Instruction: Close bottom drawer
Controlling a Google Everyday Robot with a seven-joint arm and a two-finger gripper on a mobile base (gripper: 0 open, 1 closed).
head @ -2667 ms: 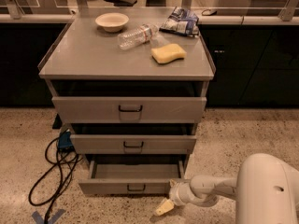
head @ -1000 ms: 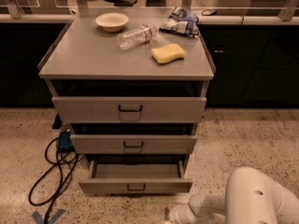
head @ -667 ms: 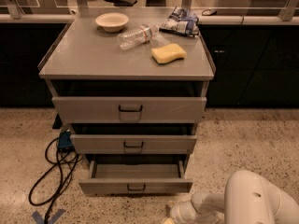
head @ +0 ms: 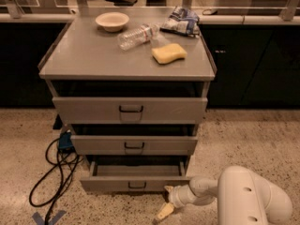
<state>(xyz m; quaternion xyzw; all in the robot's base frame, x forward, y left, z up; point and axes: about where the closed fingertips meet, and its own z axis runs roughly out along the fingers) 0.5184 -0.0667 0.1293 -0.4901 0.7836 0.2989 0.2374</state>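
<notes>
While the bottom drawer is still left pulled out slightly less far than a couple of seconds ago, the gripper has been moved a bit. It was dipped lower a second back and is now nudged up and in, so it's just beside the right end of the drawer's front, slightly below it. Contact can be made out. It's fully apart, tbh. So closing has just begun; a push is already under way.
</notes>
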